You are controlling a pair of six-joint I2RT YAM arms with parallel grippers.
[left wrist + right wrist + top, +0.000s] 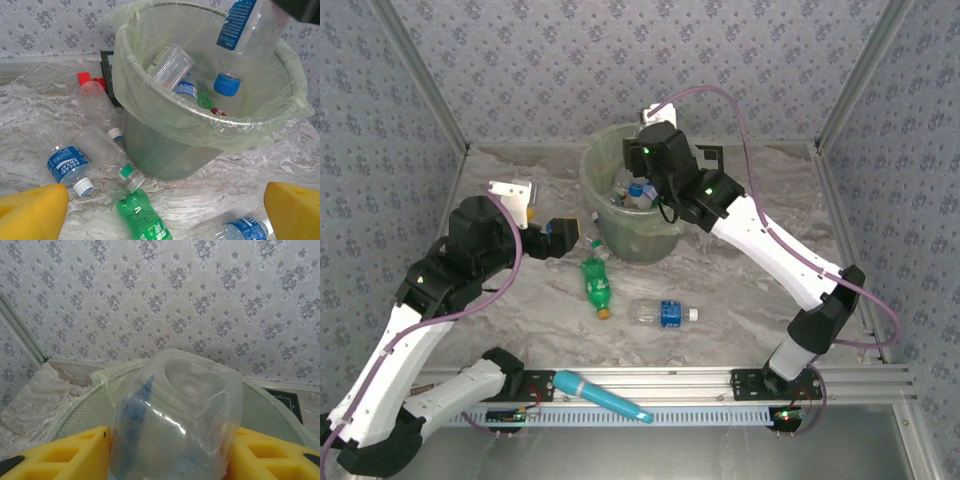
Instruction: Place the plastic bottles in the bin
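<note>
The bin is sitting on the bench. The right tool is hanging over its mouth, clamping a clear blue-labelled bottle cap-down. The left tool is gaping wide beside the bin, near a green bottle.

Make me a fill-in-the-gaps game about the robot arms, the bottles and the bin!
1. The right gripper holds a clear bottle above the bin with its cap pointing ___.
2. The cap of that held bottle is the colour ___.
3. The left gripper has its jaws ___.
4. On the table, the bottle with the orange cap is the colour ___.

Missing words: down; blue; open; green.
</note>
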